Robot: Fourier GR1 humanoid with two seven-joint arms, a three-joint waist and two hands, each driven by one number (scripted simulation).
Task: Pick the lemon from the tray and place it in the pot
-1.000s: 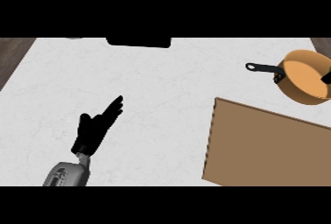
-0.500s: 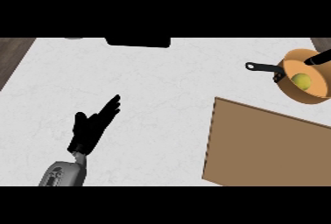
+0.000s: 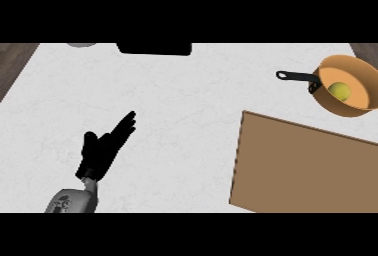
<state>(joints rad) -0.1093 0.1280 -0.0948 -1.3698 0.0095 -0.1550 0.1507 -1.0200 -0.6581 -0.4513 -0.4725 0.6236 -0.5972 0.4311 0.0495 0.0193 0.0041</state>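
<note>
**Operator:** Since the previous frame, what has changed?

**Technician:** Since half a second ago, the right hand has left the view; it showed at the pot's far right rim then and appears nowhere now. The lemon has stayed in the pot. The left hand has not shifted.

**Operator:** List items, largest first.

**Technician:** White marbled counter top (image 3: 184, 90). Flat brown rectangular wooden tray (image 3: 306, 167) at near right, nothing visible on it. Round orange pot with a black handle (image 3: 347, 85) at far right, handle pointing left. Black left hand (image 3: 103, 147) at near left, fingers straight and relaxed, holding nothing, at rest. Small round yellow lemon (image 3: 339, 90), lying inside the pot on its base, left of centre.

**Operator:** Task status?

**Technician:** Judged complete: the lemon is in the pot.

**Operator:** Handling properties of the lemon?

**Technician:** Likely light, fairly stiff, with a smooth rind; being round, it may roll. If regrasped, take hold across its widest part, from above.

**Operator:** Clearances?

**Technician:** The pot stands just beyond the tray's far edge, apart from it, and runs past the view's right edge. Open counter lies across centre and left. A dark flat object (image 3: 153, 48) sits at the far edge, well apart.
</note>
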